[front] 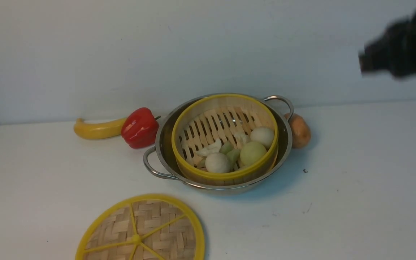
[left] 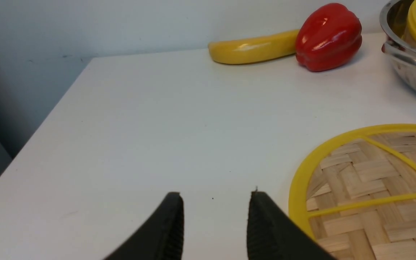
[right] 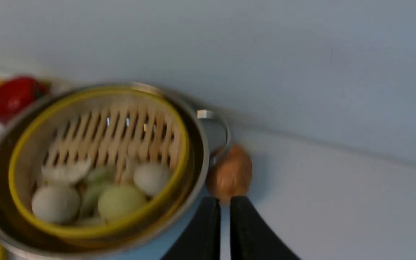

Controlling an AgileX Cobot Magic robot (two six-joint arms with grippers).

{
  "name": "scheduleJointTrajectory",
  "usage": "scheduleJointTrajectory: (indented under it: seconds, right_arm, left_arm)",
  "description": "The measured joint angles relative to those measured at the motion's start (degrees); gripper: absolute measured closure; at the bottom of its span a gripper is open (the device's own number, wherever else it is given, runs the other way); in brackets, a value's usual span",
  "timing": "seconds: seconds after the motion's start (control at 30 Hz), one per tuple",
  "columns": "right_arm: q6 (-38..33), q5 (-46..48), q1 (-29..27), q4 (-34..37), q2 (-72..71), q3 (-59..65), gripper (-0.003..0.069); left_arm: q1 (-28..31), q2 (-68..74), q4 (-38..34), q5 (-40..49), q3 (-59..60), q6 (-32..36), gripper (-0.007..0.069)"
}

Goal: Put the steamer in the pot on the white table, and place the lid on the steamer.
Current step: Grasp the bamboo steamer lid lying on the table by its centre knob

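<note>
Now, with the steamer [front: 211,126] seated in the pot [front: 165,142] on the white table [front: 356,180], the lid [front: 143,231] lies beside the left gripper [left: 217,198], jaws apart and empty, likely next to grasp it, while the right gripper [right: 221,203], barely parted, holds nothing.

Left of pot [front: 165,144]: pepper [front: 140,127] and banana [front: 98,129] block the side.
Right of pot: potato [front: 300,131] just beside the handle.
Right half of counter [front: 367,173]: open passage.

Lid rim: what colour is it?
Yellow, around a tan woven centre; the lid shows best in the front view.
</note>
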Motion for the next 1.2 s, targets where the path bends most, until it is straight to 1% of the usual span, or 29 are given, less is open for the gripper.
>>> scheduleJointTrajectory:
  seconds: [0.1,0.13,0.17,0.2,0.23,0.27,0.3,0.4,0.53,0.6,0.7,0.9,1.07,1.2]
  right_arm:
    - [0.88,-8.47,-0.78,-0.67,-7.70,14.57,0.0585]
    - [1.27,-12.25,-1.51,-0.82,-11.51,20.31,0.0582]
    - [1.47,-14.39,-1.94,-0.94,-14.10,22.95,0.0580]
    - [1.72,-16.86,-3.22,-0.94,-17.91,28.54,0.0575]
    - [1.92,-18.18,-4.27,-0.94,-20.96,32.03,0.0571]
    - [2.03,-18.35,-4.27,-0.94,-21.55,32.70,0.0571]
    - [2.35,-19.26,-6.70,-0.30,-26.59,37.82,0.0566]
    - [2.78,-19.81,-10.71,0.87,-33.46,43.69,0.0558]
    - [2.68,-20.16,-16.25,0.94,-42.54,49.47,0.0548]
    - [2.68,-20.36,-17.87,0.94,-47.06,51.96,0.0542]
    - [2.60,-19.96,-18.46,0.88,-51.94,54.42,0.0534]
    - [2.46,-15.77,-18.63,0.75,-62.80,57.77,0.0518]
    - [2.46,-14.52,-18.63,0.75,-67.68,58.25,0.0508]
    - [2.46,-14.02,-18.63,0.70,-68.74,59.50,0.0497]
  left_arm:
    - [0.00,0.00,0.00,0.00,0.00,0.00,0.0383]
    - [0.00,0.00,0.00,0.00,0.00,0.00,0.0383]
    - [0.00,0.00,0.00,0.00,0.00,0.00,0.0383]
    - [0.00,0.00,0.00,0.00,0.00,0.00,0.0383]
    - [0.00,0.00,0.00,0.00,0.00,0.00,0.0383]
    - [0.00,0.00,0.00,0.00,0.00,0.00,0.0383]
    - [0.00,0.00,0.00,0.00,0.00,0.00,0.0383]
    - [0.00,0.00,0.00,0.00,0.00,0.00,0.0383]
    - [0.00,0.00,0.00,0.00,0.00,0.00,0.0383]
    - [0.00,0.00,0.00,0.00,0.00,0.00,0.0383]
    - [0.00,0.00,0.00,0.00,0.00,0.00,0.0383]
    - [0.00,0.00,0.00,0.00,0.00,0.00,0.0383]
    - [0.00,0.00,0.00,0.00,0.00,0.00,0.0383]
    - [0.00,0.00,0.00,0.00,0.00,0.00,0.0383]
